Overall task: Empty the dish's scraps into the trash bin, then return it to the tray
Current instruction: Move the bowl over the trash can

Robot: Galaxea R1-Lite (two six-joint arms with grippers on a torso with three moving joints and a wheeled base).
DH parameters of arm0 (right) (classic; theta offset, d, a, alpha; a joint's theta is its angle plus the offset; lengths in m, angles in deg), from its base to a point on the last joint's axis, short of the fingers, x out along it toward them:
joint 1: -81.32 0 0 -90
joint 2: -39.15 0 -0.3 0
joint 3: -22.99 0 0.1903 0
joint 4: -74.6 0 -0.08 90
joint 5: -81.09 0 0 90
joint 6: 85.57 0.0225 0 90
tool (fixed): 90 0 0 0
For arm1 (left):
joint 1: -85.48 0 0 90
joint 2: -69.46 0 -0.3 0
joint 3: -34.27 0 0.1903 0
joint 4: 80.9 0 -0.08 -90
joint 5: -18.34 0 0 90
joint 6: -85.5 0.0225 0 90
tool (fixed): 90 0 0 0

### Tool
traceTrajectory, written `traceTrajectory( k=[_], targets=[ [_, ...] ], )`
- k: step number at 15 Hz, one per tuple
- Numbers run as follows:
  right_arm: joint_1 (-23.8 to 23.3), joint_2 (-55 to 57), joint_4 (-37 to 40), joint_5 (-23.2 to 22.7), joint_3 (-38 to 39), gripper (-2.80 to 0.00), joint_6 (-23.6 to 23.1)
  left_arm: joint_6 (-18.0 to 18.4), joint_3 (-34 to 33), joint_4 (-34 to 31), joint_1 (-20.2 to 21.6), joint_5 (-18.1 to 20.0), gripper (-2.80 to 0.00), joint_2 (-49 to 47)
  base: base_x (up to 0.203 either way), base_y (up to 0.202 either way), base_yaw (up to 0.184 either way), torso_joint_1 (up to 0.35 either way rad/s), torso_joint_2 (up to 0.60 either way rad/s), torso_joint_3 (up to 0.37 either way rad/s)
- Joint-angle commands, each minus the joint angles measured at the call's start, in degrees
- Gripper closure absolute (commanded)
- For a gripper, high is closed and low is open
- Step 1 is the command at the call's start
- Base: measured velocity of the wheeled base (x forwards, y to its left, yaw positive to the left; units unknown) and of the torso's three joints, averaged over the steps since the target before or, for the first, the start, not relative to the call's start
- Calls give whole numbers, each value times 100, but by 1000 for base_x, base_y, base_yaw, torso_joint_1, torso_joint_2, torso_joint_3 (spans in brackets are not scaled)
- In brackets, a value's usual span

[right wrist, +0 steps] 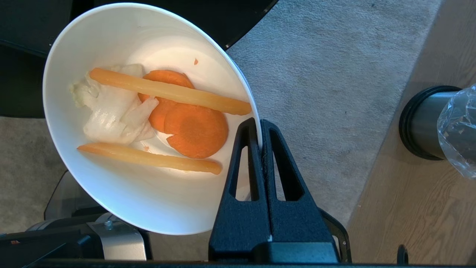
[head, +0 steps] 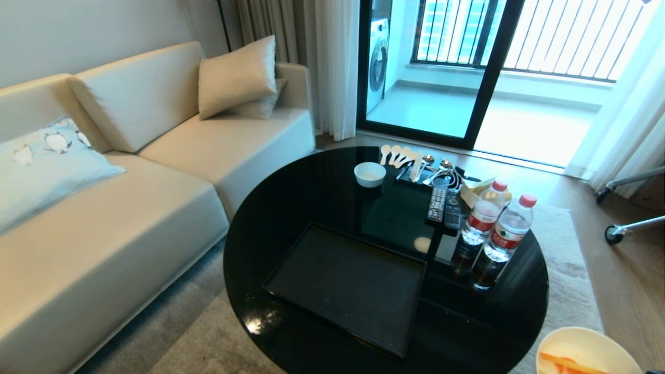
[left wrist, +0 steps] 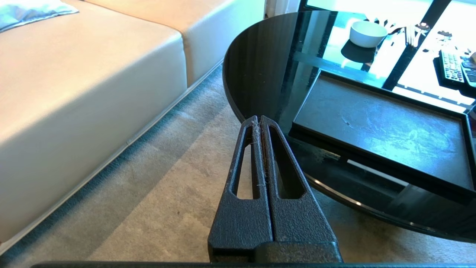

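On the round glossy black tabletop [head: 311,208] lies one flat rectangular matte black tray [head: 348,283], bare. Off the table's edge, over the carpet, the right gripper [right wrist: 260,128] pinches its jaws tight on the rim of one smooth white dish [right wrist: 122,186], tilted, holding the scraps [right wrist: 163,119]: two orange strips, two carrot slices, pale peel. One brushed-metal trash bin [right wrist: 427,123] with crinkled liner stands nearby on wood floor. The left gripper [left wrist: 260,123] hangs closed and empty beside the table.

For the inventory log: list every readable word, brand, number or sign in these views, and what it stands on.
No text can be read.
Two water bottles: red-and-white labels, print too small.
Remote controls: button markings too small.
Dish, tray, trash bin: no markings visible.
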Motion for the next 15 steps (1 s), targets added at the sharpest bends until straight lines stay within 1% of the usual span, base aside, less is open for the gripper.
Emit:
traceTrajectory(
  k=[1, 4, 8, 15],
  targets=[
    [4, -37, 24, 10, 22, 0, 15, -4, 0, 5, 0, -5, 0, 2, 0, 0, 0, 0, 0, 0],
    [4, -76, 21, 2, 57, 0, 15, -4, 0, 5, 0, -5, 0, 2, 0, 0, 0, 0, 0, 0],
    [13, -81, 21, 10, 57, 0, 179, -4, 0, 5, 0, -5, 0, 2, 0, 0, 0, 0, 0, 0],
    [39, -76, 12, 12, 48, 0, 174, -4, 0, 5, 0, -5, 0, 2, 0, 0, 0, 0, 0, 0]
  ],
)
